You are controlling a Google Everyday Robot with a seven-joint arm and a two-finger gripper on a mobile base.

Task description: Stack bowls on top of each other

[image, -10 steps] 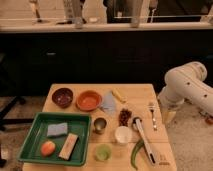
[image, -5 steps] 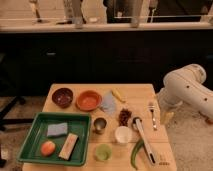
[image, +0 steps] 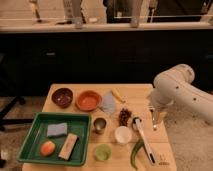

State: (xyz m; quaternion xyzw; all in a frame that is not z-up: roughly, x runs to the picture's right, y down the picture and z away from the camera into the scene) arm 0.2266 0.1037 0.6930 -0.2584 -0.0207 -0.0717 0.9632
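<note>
Two bowls sit side by side at the back left of the wooden table (image: pixel 145 92): a dark maroon bowl (image: pixel 62 97) and, to its right, a bright orange bowl (image: pixel 88 100). They are apart, each upright and empty. My white arm reaches in from the right. Its gripper (image: pixel 159 118) hangs over the table's right edge, well to the right of both bowls, open with nothing in it.
A green tray (image: pixel 35 131) at the front left holds a blue sponge, an orange fruit and a tan block. Also here are a metal cup (image: pixel 99 124), a white cup (image: pixel 123 135), a green cup (image: pixel 102 152), a blue cloth, a banana, dark red grapes, a green chilli and utensils.
The arm has shifted a little to the left, toward the table's right edge. The bowls and other items have not moved.
</note>
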